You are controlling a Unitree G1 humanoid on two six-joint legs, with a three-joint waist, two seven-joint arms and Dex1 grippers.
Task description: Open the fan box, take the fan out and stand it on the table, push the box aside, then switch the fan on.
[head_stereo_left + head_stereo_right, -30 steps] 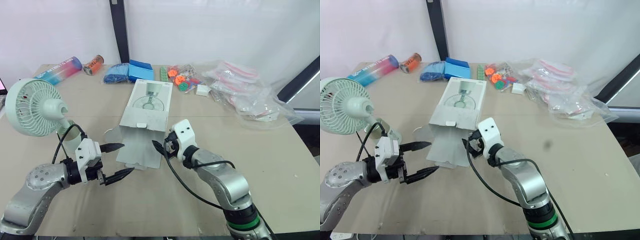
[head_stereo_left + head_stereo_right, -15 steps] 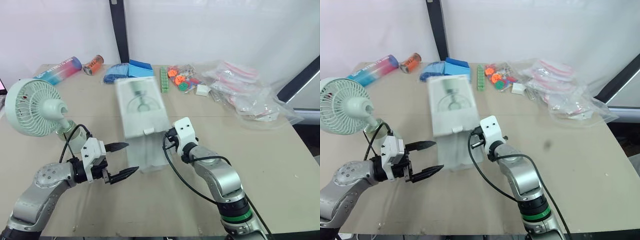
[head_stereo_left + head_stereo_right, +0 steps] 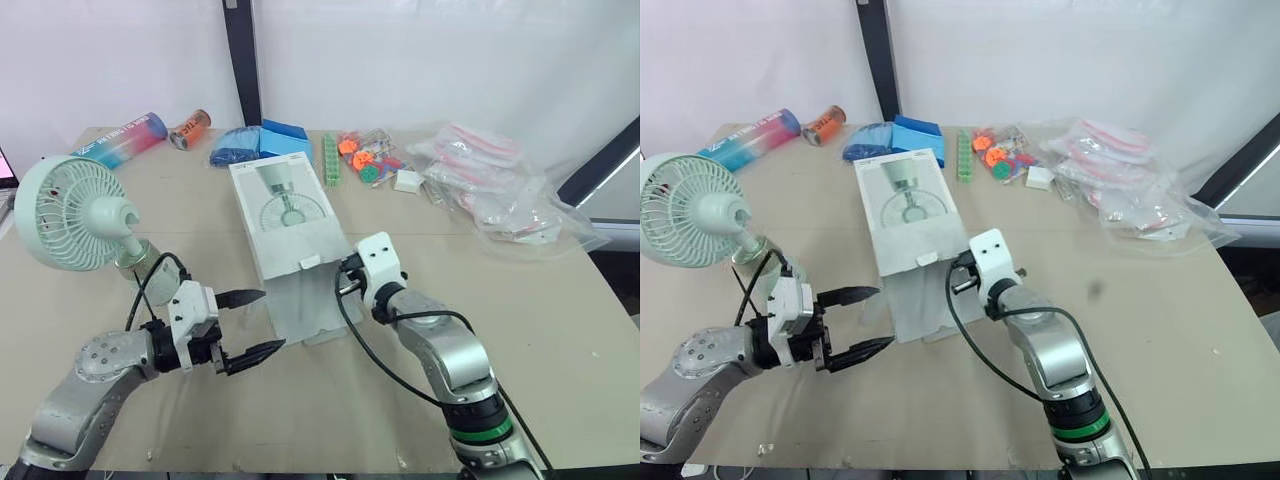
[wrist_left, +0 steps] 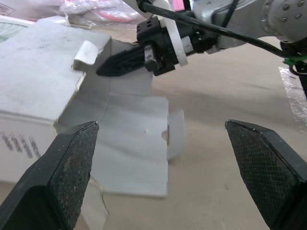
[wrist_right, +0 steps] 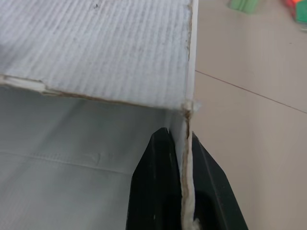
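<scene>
The pale green fan (image 3: 75,215) stands upright on the table's left side, out of its box. The white fan box (image 3: 290,215) lies flat mid-table, its open end and loose flaps (image 4: 120,143) facing me. My right gripper (image 3: 345,282) is shut on the thin cardboard edge (image 5: 184,120) of the box's right wall at the open end; the card runs between its fingertips (image 5: 160,143). My left gripper (image 3: 260,322) hovers open just left of the open end, clear of the box, and its fingers (image 4: 72,158) are spread wide with nothing between them.
Along the far edge lie a pink-blue bottle (image 3: 118,138), a can (image 3: 188,128), blue items (image 3: 262,142), a green block strip (image 3: 327,160), orange toys (image 3: 362,160), a small white box (image 3: 406,181) and plastic bags (image 3: 500,190). Bare tabletop (image 3: 560,330) spreads to the right.
My right gripper has shut on the box's edge and the box has swung, its far end turning left and its open end shifting right. The left gripper edged toward the box.
</scene>
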